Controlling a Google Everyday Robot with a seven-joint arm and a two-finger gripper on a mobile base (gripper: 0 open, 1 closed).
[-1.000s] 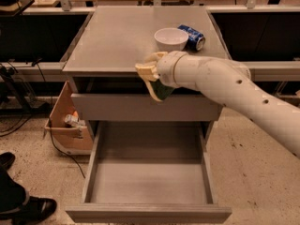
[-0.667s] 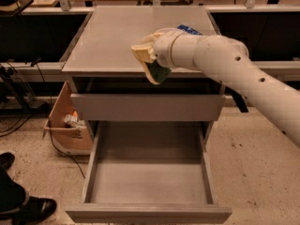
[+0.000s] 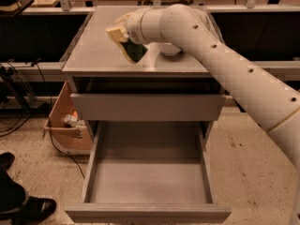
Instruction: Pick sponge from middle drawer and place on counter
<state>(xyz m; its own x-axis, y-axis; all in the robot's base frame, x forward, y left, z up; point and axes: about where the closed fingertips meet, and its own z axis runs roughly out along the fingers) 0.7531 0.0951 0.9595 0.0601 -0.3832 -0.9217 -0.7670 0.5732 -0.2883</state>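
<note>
Gripper [image 3: 124,37] moved sponge [image 3: 135,52] over counter [image 3: 93,55], beside bowl [image 3: 169,51]

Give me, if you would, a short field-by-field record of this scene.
gripper: above the counter, shut on the sponge
sponge: held in the gripper; contact with the counter unclear
counter: bears a white bowl, mostly hidden by the arm
middle drawer: pulled open, nothing visible inside
cardboard box: on the floor, left of the cabinet

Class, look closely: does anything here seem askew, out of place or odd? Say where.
Only the sponge: it hangs tilted in the gripper just over the counter, not lying flat. The middle drawer stands open, empty.
</note>
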